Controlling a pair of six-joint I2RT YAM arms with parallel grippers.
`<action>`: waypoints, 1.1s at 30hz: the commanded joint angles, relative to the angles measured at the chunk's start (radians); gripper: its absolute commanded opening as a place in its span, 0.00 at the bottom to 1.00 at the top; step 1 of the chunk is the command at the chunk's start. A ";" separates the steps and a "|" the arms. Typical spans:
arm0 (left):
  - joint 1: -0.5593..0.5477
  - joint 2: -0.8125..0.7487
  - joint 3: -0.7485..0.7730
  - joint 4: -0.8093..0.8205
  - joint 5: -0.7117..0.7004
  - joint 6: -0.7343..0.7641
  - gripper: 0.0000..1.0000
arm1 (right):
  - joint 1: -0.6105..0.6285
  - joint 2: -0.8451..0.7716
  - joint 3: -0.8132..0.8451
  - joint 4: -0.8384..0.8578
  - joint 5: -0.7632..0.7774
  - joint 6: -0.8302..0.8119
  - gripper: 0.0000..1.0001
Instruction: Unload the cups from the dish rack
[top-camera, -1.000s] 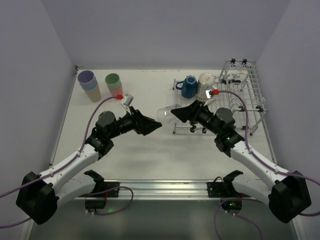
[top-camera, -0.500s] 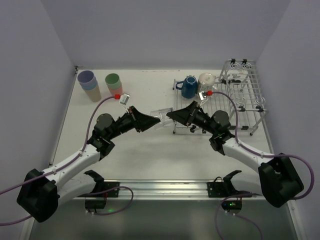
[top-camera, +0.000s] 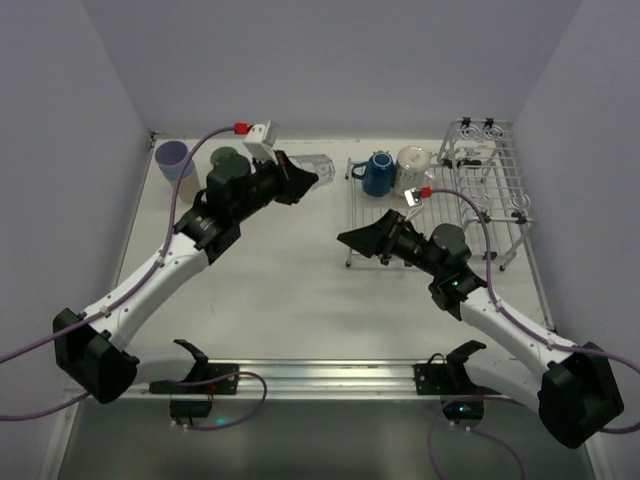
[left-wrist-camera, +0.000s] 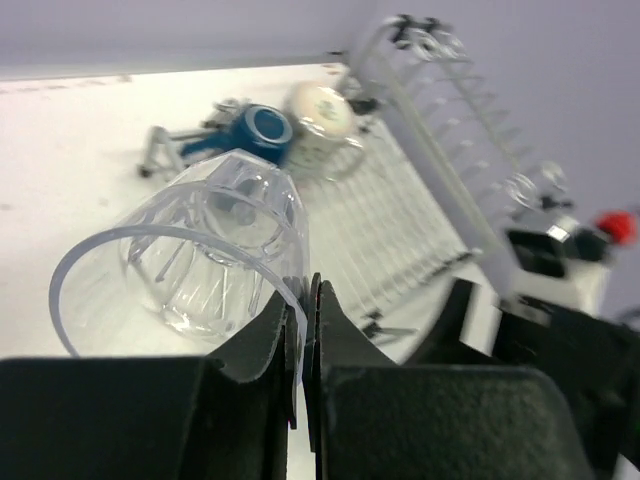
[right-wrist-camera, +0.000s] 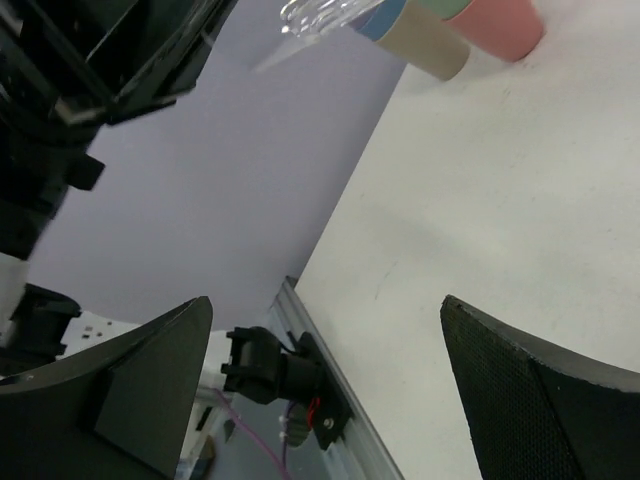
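A clear glass (top-camera: 314, 165) hangs in the air over the far middle of the table, my left gripper (top-camera: 303, 178) shut on its rim. The left wrist view shows the glass (left-wrist-camera: 195, 250) lying sideways, its rim pinched between my shut fingers (left-wrist-camera: 335, 330). My right gripper (top-camera: 349, 239) stands open and holds nothing, well above the table beside the dish rack (top-camera: 470, 215). A dark-blue mug (top-camera: 378, 172) and a white mug (top-camera: 412, 163) sit at the rack's far left end. Both mugs also appear past the glass as the blue mug (left-wrist-camera: 262, 128) and the white mug (left-wrist-camera: 322, 110).
Stacked tumblers stand at the far left: a lavender-topped stack (top-camera: 173, 160) and a green-topped one (top-camera: 225, 158) partly behind my left arm. The right wrist view shows the beige tumbler (right-wrist-camera: 425, 38), the salmon tumbler (right-wrist-camera: 495, 25) and the table's near rail (right-wrist-camera: 330, 400).
The glass passed from my right gripper to my left. The left arm closed on it, then rose and swung toward the far side of the table; the right gripper opened and drew back.
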 joint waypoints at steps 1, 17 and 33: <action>0.009 0.151 0.203 -0.374 -0.243 0.253 0.00 | 0.001 -0.090 0.053 -0.253 0.112 -0.175 0.99; 0.149 0.871 0.937 -0.830 -0.354 0.428 0.00 | 0.004 -0.325 0.028 -0.531 0.216 -0.417 0.99; 0.207 1.072 1.025 -0.829 -0.311 0.525 0.00 | 0.007 -0.266 0.011 -0.482 0.169 -0.399 0.99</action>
